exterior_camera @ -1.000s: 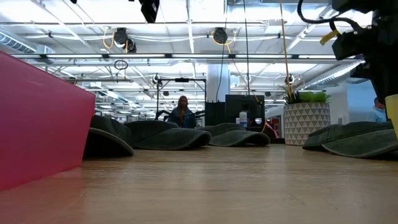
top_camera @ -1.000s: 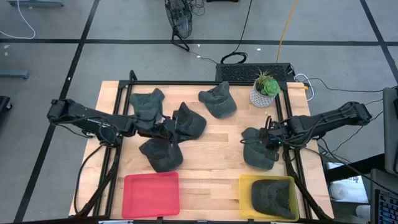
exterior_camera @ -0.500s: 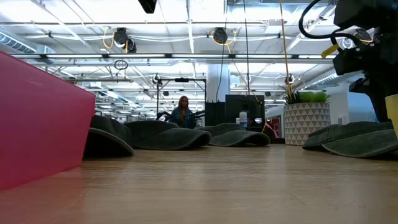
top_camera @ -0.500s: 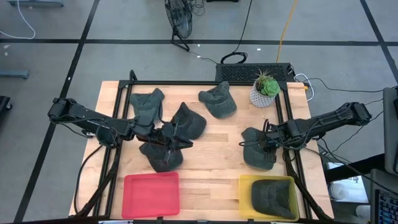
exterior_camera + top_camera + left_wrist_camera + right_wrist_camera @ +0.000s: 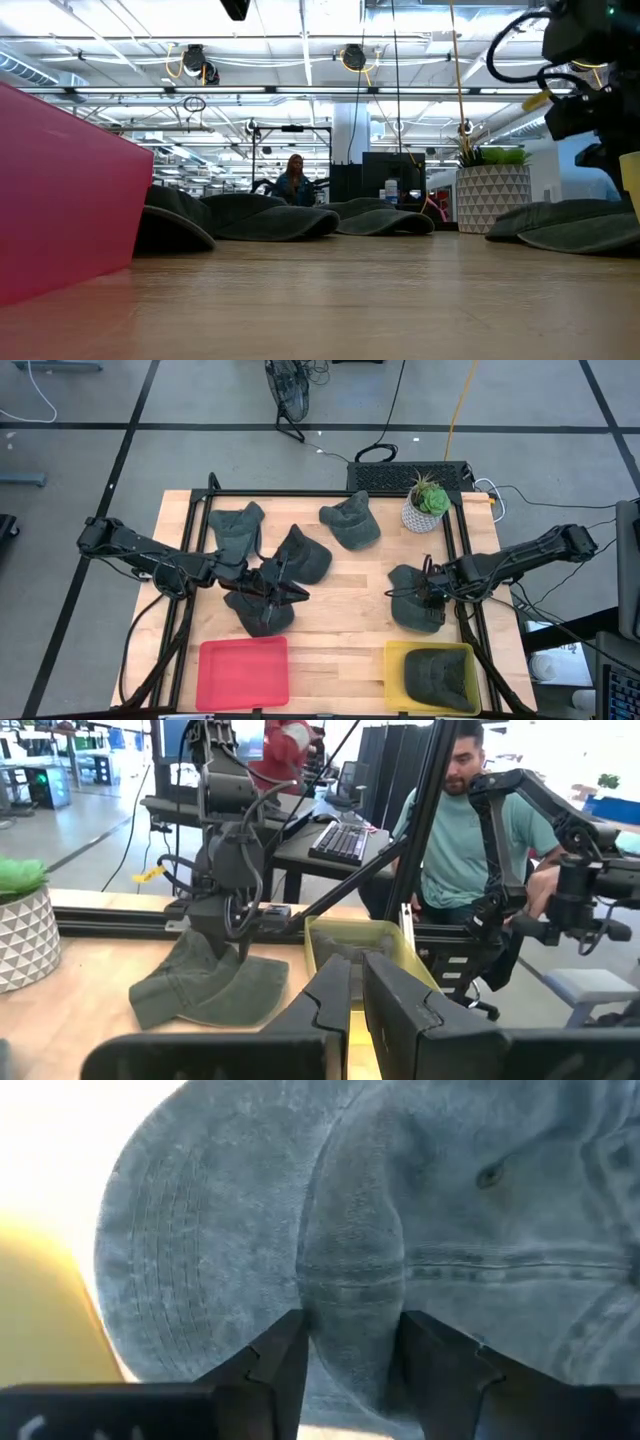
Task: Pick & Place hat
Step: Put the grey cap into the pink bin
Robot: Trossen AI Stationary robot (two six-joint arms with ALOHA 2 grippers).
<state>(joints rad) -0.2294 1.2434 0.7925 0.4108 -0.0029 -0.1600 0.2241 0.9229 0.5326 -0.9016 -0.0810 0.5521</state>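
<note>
Surveyed the wooden table (image 5: 340, 625) first, black-framed, on a grey floor with cables behind; then proceeded to the jaws.

Found the right gripper (image 5: 425, 592) low over the hat (image 5: 410, 610) near the table's right edge; observed its fingers (image 5: 275, 1365) standing apart, straddling a raised fold of the grey cloth without pinching it; recorded the hat lying flat on the wood, just behind the yellow bin (image 5: 395, 670); noted a second hat (image 5: 438, 675) already inside that bin.

Found the left gripper (image 5: 290, 591) at table centre-left, above a cluster of dark hats (image 5: 262, 612); observed its fingers (image 5: 330, 995) drawn nearly together with only a slit between and nothing seen in them.

Logged further out: one hat (image 5: 237, 530) at the rear left, one (image 5: 305, 557) beside the left gripper, one (image 5: 352, 522) at the rear centre; a potted plant (image 5: 424, 508) at the rear right corner; a red bin (image 5: 243, 673) at the front left.

Recorded, beyond the table in the left wrist view, a seated person (image 5: 460, 830) in a teal shirt beside a desk with a keyboard.
</note>
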